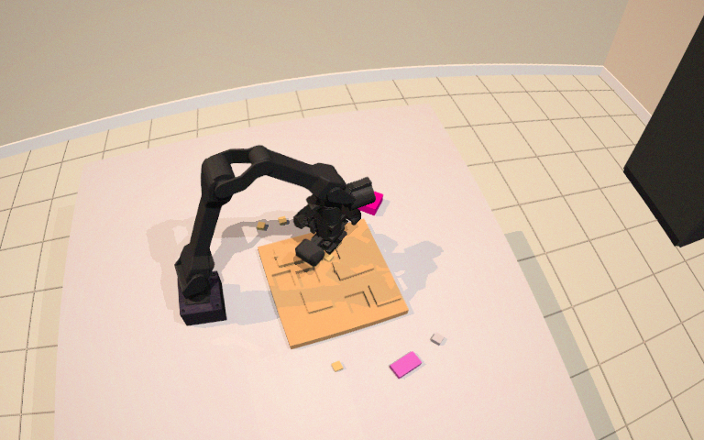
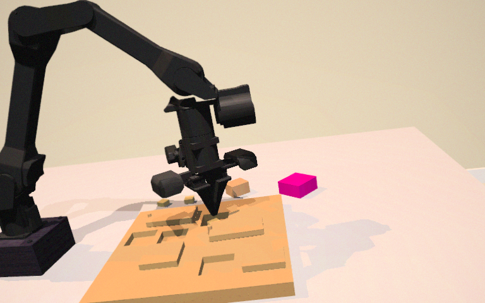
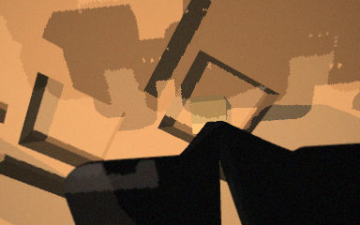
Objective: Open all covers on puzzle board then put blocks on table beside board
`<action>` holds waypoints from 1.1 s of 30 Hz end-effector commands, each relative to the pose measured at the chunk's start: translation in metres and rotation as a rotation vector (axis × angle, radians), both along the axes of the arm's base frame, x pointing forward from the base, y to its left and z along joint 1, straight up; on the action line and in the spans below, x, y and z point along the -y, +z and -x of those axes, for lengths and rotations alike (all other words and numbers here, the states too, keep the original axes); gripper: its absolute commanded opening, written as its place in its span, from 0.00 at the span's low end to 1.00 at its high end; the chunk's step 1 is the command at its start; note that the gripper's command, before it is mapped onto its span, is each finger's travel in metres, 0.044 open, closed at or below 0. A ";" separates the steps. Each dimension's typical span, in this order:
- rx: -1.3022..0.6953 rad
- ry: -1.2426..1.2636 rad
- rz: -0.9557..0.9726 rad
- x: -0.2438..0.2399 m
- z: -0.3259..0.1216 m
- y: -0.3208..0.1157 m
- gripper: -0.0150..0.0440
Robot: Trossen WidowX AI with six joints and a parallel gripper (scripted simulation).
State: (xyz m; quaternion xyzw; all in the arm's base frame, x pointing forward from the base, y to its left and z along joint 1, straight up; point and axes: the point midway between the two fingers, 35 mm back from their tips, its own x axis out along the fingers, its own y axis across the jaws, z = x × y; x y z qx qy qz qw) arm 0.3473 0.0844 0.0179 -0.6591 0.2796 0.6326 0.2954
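Note:
The orange puzzle board (image 1: 311,333) (image 2: 143,285) lies flat. My gripper (image 2: 214,214) (image 3: 215,129) is shut and empty, its tips low over an uncovered well near the back of the board. A small yellow block (image 1: 329,257) (image 3: 208,110) sits in that well, just beyond the fingertips in the wrist view. Board-coloured covers, including one at centre right (image 2: 237,227), one at lower left (image 2: 160,256) and one at lower right (image 2: 264,257), stand beside wells. Three other wells (image 2: 143,238) (image 2: 173,236) (image 2: 218,264) show no block. Three small yellow blocks (image 1: 261,225) (image 1: 281,220) (image 1: 337,366) rest on the table clear of the board.
A magenta block (image 1: 374,203) (image 2: 297,185) and an orange block (image 2: 237,187) stand behind the board. A pink block (image 1: 405,364) and a small pale block (image 1: 437,338) lie beyond its opposite side. The arm's base (image 1: 202,305) stands left of the board.

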 end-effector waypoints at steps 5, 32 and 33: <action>-0.007 0.005 -0.003 0.000 0.002 -0.001 0.25; -0.006 0.004 -0.002 0.000 0.002 -0.009 0.25; -0.006 0.004 -0.002 0.000 0.002 -0.010 0.25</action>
